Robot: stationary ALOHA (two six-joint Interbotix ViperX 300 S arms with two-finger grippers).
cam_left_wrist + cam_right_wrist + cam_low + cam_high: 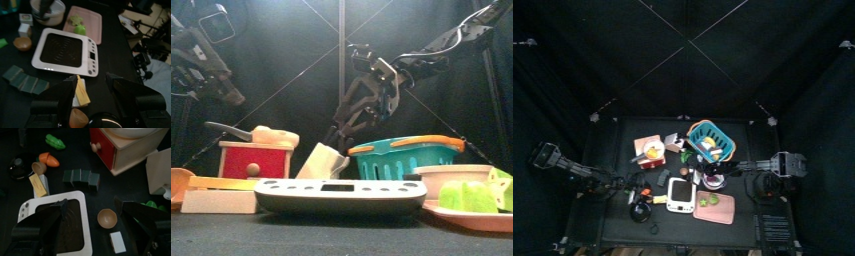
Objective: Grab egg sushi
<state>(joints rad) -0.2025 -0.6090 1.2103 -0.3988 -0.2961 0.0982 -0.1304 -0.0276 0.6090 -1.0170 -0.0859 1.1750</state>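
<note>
The egg sushi (81, 93), a yellow slab on white rice, lies on the black table just left of the white scale (67, 50). My left gripper (93, 94) is open above it, and the sushi sits between the jaws close to one finger. It also shows in the right wrist view (39, 185), beside the scale (61, 223). My right gripper (93, 219) is open and empty over a small brown cup (107, 218). In the top view the left gripper (644, 189) is left of the scale and the right gripper (714, 180) is right of it.
A red and wood box (649, 150) and a teal basket (711, 138) stand behind. A pink tray (92, 30) with green pieces and a white bowl (48, 11) lie past the scale. Dark green blocks (80, 177) and an orange piece (47, 159) are near the sushi.
</note>
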